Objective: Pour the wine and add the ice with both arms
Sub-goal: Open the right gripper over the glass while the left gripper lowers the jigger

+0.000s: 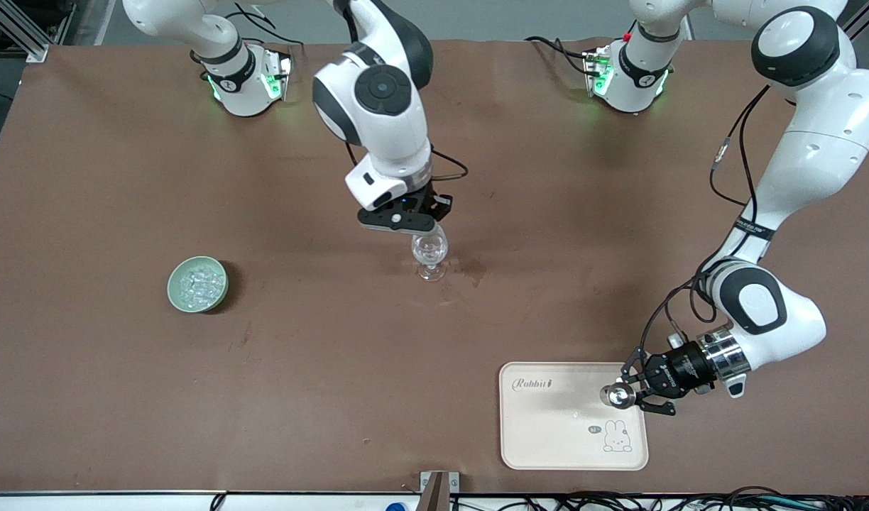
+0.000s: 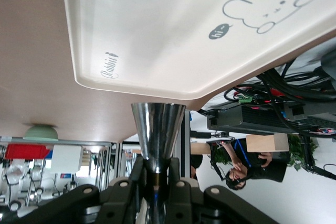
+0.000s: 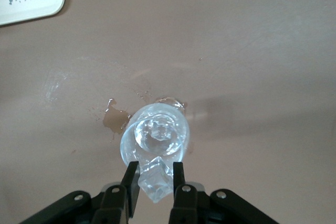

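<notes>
A clear stemmed glass [image 1: 429, 254] stands upright mid-table. Directly over its rim hangs my right gripper [image 1: 424, 228], shut on one clear cube of ice [image 3: 155, 182]; in the right wrist view the right gripper [image 3: 153, 174] pinches the cube just above the glass [image 3: 155, 132]. More ice [image 1: 199, 282] lies heaped in a pale green bowl [image 1: 175, 292] toward the right arm's end. My left gripper [image 1: 630, 394] is shut on the narrow waist of a shiny metal cup [image 1: 617, 396] above a cream tray [image 1: 548, 440]. The left wrist view shows the left gripper [image 2: 156, 179] clamping that cup [image 2: 157, 127]. Wine is out of view.
A brown wet stain [image 1: 475, 270] marks the tabletop beside the glass, also seen as a stain [image 3: 116, 120] in the right wrist view. The tray [image 2: 173, 35] with its rabbit drawing lies near the table's front edge. Both arm bases stand along the edge farthest from the front camera.
</notes>
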Tool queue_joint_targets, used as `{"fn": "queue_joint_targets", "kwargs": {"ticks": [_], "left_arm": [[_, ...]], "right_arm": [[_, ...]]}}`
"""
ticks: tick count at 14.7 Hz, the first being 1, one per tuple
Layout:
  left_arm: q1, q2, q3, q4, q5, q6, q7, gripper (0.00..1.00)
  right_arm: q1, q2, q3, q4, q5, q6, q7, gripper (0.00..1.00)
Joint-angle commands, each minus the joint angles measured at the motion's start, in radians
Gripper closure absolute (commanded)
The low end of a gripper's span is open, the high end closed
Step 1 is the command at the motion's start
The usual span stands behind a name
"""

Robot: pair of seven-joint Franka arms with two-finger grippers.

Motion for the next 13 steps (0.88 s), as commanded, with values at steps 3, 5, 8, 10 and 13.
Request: {"fn": "queue_joint_targets", "kwargs": {"ticks": [3,5,8,10,13], "left_arm": [[0.003,0.054,0.012,0.019,-0.078,-0.001,0.098,1.00],[0.003,0.066,0.013,0.020,-0.078,-0.001,0.110,1.00],[0.005,0.091,0.013,0.022,-0.079,-0.001,0.134,1.00],[0.005,0.097,0.018,0.023,-0.094,-0.001,0.135,0.99],[0.005,0.108,0.020,0.025,-0.114,0.000,0.158,0.99]], "right_arm": [[0.008,0.045,-0.011,0.044,-0.027,-0.003,0.018,0.97],[0.008,0.059,-0.011,0.049,-0.028,0.000,0.018,0.97],[0.009,0.068,-0.011,0.052,-0.028,0.034,0.018,0.96],[0.011,0.074,-0.011,0.052,-0.028,0.034,0.018,0.88],[0.014,0.074,-0.011,0.052,-0.030,0.034,0.017,0.42]]}}
